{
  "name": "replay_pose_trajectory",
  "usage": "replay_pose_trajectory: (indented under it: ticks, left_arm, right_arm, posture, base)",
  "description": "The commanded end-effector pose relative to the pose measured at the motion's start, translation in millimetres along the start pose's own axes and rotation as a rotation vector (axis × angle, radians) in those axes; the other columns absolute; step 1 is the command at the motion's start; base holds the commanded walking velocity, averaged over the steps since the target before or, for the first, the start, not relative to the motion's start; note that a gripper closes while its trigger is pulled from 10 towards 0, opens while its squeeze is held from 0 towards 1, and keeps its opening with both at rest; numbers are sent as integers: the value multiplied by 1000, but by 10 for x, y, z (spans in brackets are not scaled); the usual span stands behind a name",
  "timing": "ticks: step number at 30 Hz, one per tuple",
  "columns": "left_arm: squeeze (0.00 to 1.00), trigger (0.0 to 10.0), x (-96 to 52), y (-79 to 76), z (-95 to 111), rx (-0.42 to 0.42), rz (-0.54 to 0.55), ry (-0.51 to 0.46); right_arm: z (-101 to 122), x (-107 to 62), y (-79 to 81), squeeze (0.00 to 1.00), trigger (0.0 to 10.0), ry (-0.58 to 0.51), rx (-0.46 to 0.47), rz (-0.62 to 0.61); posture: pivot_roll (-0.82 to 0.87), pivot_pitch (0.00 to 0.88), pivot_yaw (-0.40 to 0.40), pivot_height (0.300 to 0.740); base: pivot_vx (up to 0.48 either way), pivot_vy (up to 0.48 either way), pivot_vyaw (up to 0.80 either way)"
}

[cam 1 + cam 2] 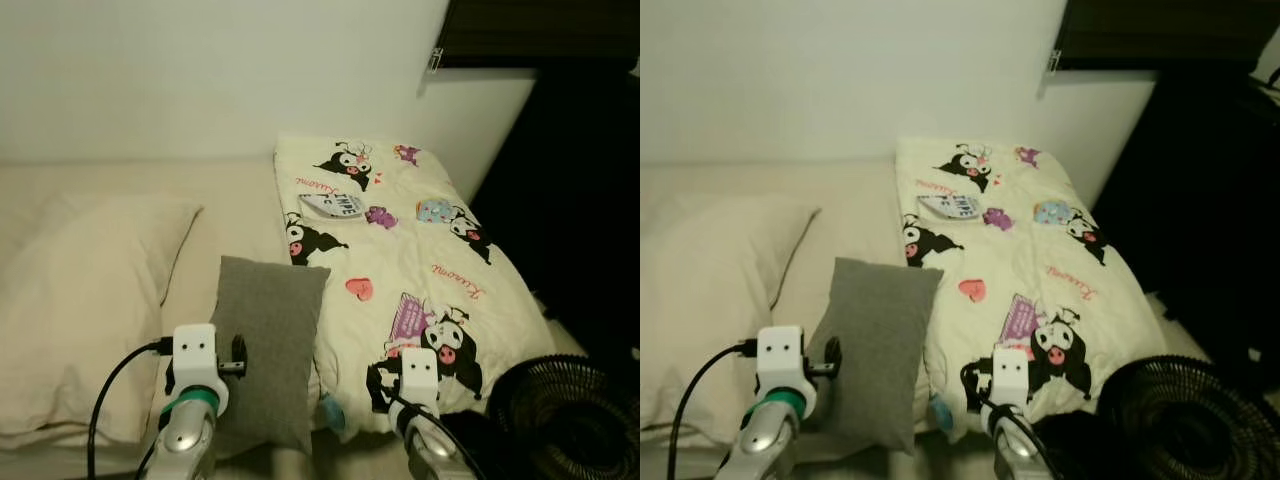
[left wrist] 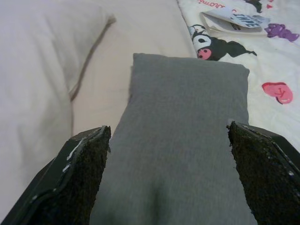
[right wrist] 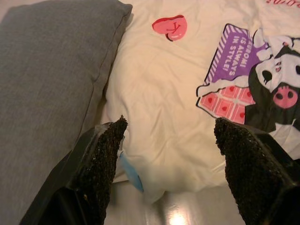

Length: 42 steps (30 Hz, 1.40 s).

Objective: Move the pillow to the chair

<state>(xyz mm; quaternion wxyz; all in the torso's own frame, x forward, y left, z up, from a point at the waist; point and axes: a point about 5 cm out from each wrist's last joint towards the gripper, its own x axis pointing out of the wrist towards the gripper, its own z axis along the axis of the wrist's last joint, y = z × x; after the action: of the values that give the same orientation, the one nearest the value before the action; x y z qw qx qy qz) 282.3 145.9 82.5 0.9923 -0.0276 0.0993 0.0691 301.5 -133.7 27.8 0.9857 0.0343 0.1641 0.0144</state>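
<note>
Left wrist view: left end effector spread wide over the grey pillow at the bed's front edge; it looks soft and light, so pinch its near end.

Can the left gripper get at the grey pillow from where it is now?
Probably yes. The left gripper is open, its fingers spread to either side of the grey pillow, which lies uncovered on the bed with nothing between them.

- My two head eyes look forward and down over the bed.
- My wrist cameras sit close; both share the grey pillow and the cartoon blanket.
</note>
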Motion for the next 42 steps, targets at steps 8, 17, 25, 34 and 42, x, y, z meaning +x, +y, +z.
replay_pose_trajectory:
  ticks: [8, 17, 25, 34, 42]
  left_arm:
    - [0, 10000, -16, 76, -52, 39, 17, 15]
    - [0, 10000, -10, 116, -43, 51, 42, 10]
    - [0, 10000, -9, 152, -50, 49, 62, 11]
    - [0, 10000, -8, 160, -80, 58, 67, 32]
    - [0, 10000, -17, 136, -81, 75, 46, 24]
  right_arm:
    - [-91, -31, 8, 0, 10000, 31, 13, -1]
    - [-85, -30, 10, 0, 10000, 30, 11, 2]
    - [-65, -16, 22, 0, 10000, 26, 8, 8]
    - [-68, -15, 18, 0, 10000, 29, 2, 14]
    - [-74, -16, 12, 0, 10000, 33, -2, 16]
  posture:
    - [61, 89, 0, 740]
    - [60, 87, -3, 740]
    - [59, 79, -6, 740]
    - [58, 71, -14, 740]
    - [56, 69, -17, 740]
  base:
    - [0, 420, 0]
    - [0, 0, 0]
    - [0, 0, 0]
    - [0, 267, 0]
    - [0, 60, 0]
